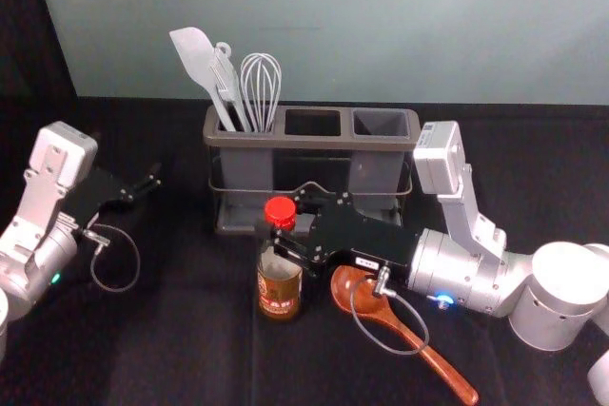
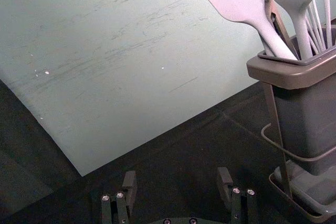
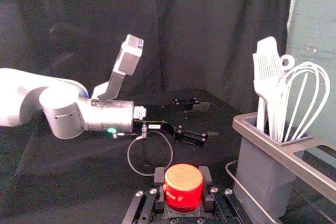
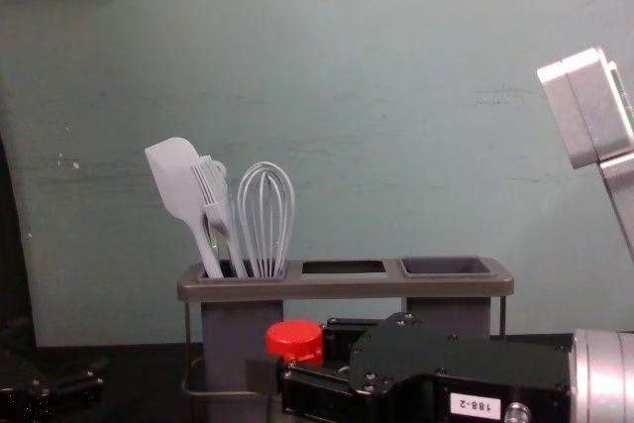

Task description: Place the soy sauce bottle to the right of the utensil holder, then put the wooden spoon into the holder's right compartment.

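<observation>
- Soy sauce bottle (image 1: pixel 279 294): neck partly behind the right pincer (image 1: pixel 276 236); label (image 1: pixel 277 309) print too small to read.
- Wooden spoon (image 1: pixel 435 360): handle partly covered by a cable (image 1: pixel 419 318).
- Utensil holder (image 1: pixel 306 140): lower front partly behind the right pincer; cut off in both wrist views.
- Spatula (image 1: pixel 194 54): top cut off in the left wrist view.
- Left pincer (image 1: pixel 149 182): cut off in the chest view.

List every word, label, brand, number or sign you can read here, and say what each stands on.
"188-2": white sticker on the right end effector, at the bottle's neck.
Soy sauce bottle: label lettering too small to read.
Left end effector: sticker too small to read.
Other small markings on both arms: unreadable.
</observation>
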{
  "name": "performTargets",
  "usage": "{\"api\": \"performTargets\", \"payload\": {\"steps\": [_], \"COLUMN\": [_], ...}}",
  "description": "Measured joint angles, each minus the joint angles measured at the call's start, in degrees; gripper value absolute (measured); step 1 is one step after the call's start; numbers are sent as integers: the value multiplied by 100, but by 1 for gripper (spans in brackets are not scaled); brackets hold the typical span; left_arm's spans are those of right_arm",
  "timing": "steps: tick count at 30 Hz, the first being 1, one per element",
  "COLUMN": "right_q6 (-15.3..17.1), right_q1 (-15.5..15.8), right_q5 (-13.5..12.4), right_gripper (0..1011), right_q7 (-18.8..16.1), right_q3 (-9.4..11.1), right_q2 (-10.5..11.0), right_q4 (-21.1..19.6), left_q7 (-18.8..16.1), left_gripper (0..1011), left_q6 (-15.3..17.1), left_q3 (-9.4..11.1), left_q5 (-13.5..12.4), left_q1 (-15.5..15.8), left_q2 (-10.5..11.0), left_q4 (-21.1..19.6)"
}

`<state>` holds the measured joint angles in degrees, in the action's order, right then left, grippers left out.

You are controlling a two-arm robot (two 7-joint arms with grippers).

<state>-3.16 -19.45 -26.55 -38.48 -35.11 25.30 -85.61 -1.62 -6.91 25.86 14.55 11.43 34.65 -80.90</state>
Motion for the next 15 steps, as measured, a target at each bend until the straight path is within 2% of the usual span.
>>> {"api": "performTargets", "payload": {"steps": [9,15], "right_q6": [-5,-43], "right_q1": [1,38], "right_q5": [0,2], "right_gripper": [383,383], "right_q7": [-2,-20], "right_q3": [0,2], "right_q2": [5,88], "right_q4": [-7,-196], "left_q7": [0,0], "left_gripper": [1005,1005], "left_q6": [0,0], "left_q3": [0,0], "left_q5": [0,0], "left_q1": [0,0], "left_q2": [0,0], "left_q4": [0,0]}}
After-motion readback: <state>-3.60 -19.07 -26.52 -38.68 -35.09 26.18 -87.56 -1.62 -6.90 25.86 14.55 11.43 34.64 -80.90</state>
